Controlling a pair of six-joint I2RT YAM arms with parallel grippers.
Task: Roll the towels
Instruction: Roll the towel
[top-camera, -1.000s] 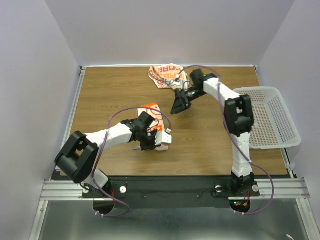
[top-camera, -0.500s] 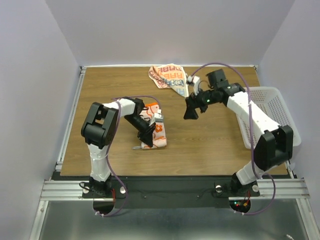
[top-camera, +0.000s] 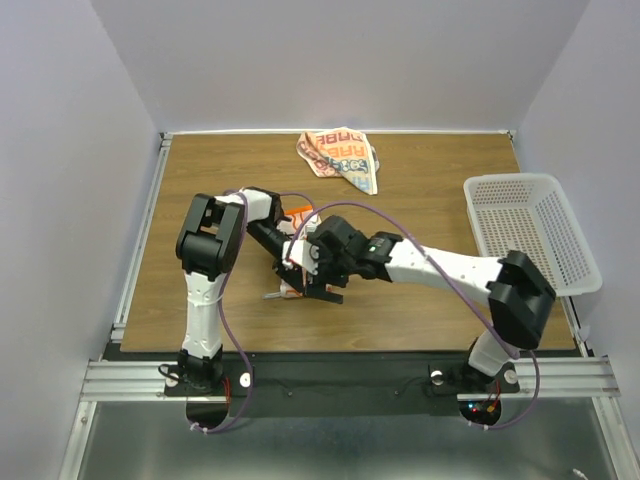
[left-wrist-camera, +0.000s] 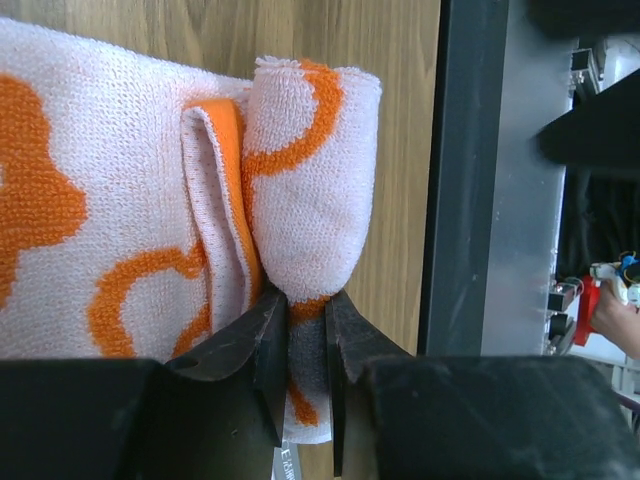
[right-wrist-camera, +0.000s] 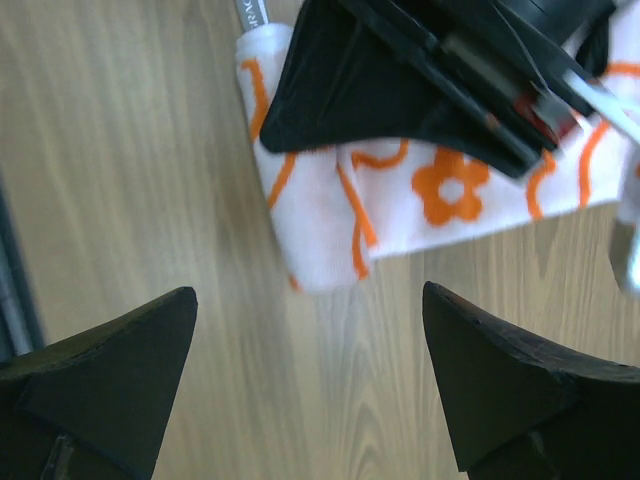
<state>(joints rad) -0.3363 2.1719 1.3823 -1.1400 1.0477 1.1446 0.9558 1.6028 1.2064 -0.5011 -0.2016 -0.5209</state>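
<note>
One towel (left-wrist-camera: 310, 170), white with orange prints, lies partly rolled on the wooden table. My left gripper (left-wrist-camera: 305, 305) is shut on the end of its rolled part. In the top view the left gripper (top-camera: 287, 262) sits on this towel (top-camera: 301, 213) left of centre. My right gripper (right-wrist-camera: 308, 300) is open and empty, hovering above the table just beside the towel's rolled edge (right-wrist-camera: 320, 235), close to the left gripper (right-wrist-camera: 400, 80). In the top view the right gripper (top-camera: 320, 282) covers most of the towel. The second towel (top-camera: 340, 156), with blue lettering, lies crumpled at the back.
A white perforated basket (top-camera: 532, 240) stands at the right edge of the table. The right arm stretches across the table's middle from the right base. White walls close in the table on the left, back and right.
My right arm has swung from the back, near the crumpled towel, down and left to the partly rolled towel. My left gripper stays on that towel and has shifted only slightly.
</note>
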